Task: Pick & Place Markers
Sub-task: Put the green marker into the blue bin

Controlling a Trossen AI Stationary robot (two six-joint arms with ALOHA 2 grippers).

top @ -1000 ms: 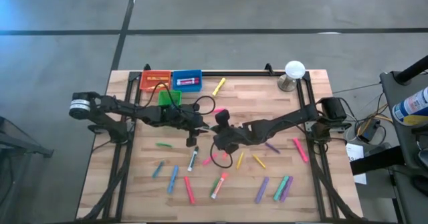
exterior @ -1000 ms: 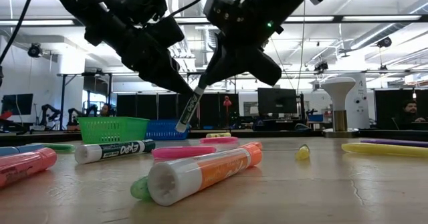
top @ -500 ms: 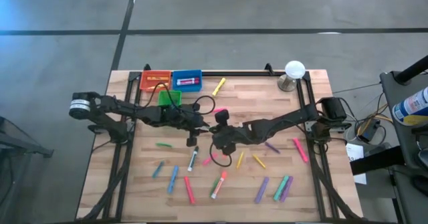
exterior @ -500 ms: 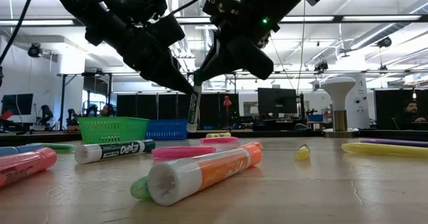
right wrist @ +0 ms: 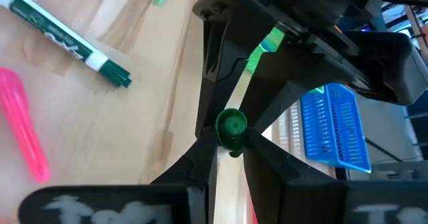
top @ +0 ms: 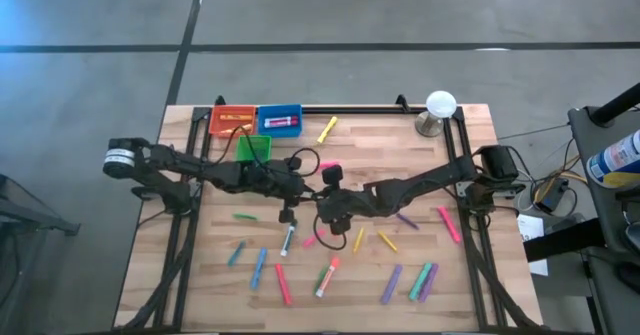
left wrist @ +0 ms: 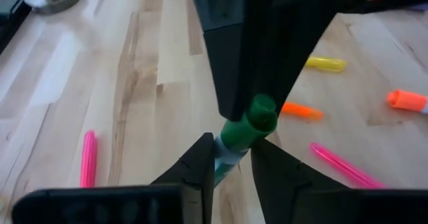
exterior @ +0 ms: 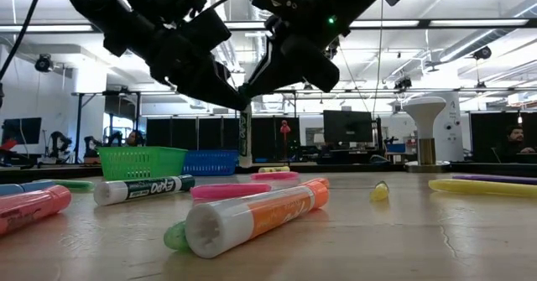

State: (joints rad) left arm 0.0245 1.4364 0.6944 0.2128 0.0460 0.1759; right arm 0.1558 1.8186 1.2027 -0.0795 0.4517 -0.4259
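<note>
Mid-bench, the marker (exterior: 244,137) has swung from tilted to upright, both the left claw (top: 287,206) and right claw (top: 318,211) pinching it: a handover, likely.

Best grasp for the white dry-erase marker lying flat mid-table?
Mid-barrel on the white dry-erase marker, straight down, fingers across its long axis: it lies flat with wood showing on both sides. Left gripper and right gripper are both shut on the green-capped marker above the table.

marker (exterior: 144,189) text: "EXPO", upside down on white barrel
other markers, bins: no readable text
</note>
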